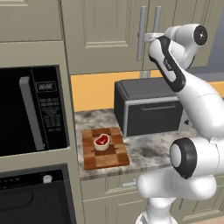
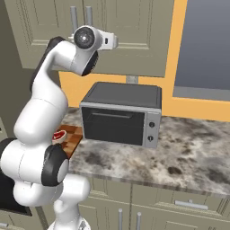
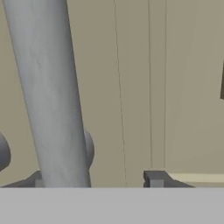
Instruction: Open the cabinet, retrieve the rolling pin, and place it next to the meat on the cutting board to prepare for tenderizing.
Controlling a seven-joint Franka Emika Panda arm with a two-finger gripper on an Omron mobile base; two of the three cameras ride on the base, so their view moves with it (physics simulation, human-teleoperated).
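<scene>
The beige wall cabinet (image 1: 105,30) has both doors closed, and its two silver bar handles (image 1: 141,35) stand side by side. My gripper (image 1: 151,37) is raised against them. In the hand view a thick silver handle (image 3: 52,96) rises between my fingertips (image 3: 155,178), nearer the left one, and my gripper (image 3: 92,180) is open around it with a gap on the right. On the counter below lies the checkered cutting board (image 1: 105,153), also seen in the right base view (image 2: 74,137), with the red meat (image 1: 101,141) on its far half. The rolling pin is hidden.
A dark toaster oven (image 1: 148,109) stands on the speckled counter (image 1: 153,151) right of the board. A black microwave (image 1: 30,109) and an oven front fill the left wall. A grey window (image 2: 202,45) lies to the right, with low cabinets below.
</scene>
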